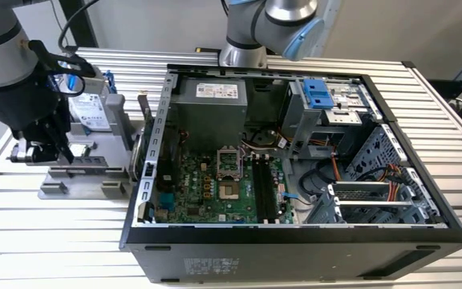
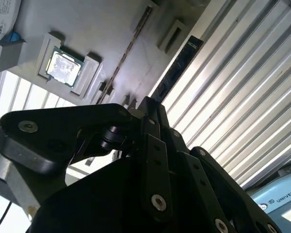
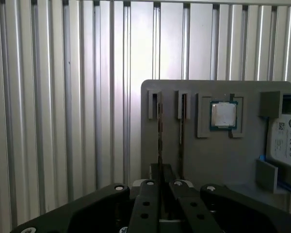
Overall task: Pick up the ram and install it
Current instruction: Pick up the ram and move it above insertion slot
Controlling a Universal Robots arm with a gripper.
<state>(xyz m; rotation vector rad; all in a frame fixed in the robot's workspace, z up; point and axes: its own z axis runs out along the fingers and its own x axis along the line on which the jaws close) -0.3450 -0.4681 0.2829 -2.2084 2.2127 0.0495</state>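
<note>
The ram (image 3: 159, 141) is a thin dark stick held on edge, lifted out of the outer slot of the grey fixture (image 3: 203, 160). In the second wrist view the ram (image 2: 177, 68) runs out from the black fingertips towards the ribbed table. My gripper (image 3: 163, 182) is shut on the middle of the ram, with one finger on each side. The stick is clear of its slot. In the exterior view the gripper (image 1: 55, 153) hangs over the fixture (image 1: 82, 180), on the exterior view's left of the open computer case (image 1: 295, 229).
A second thin stick (image 3: 182, 138) stands in the neighbouring slot. A square silver processor chip (image 3: 223, 115) and a labelled hard drive (image 3: 283, 141) also sit on the fixture. Inside the case, the motherboard's long black memory slots (image 1: 264, 186) lie beside the processor socket (image 1: 227, 174).
</note>
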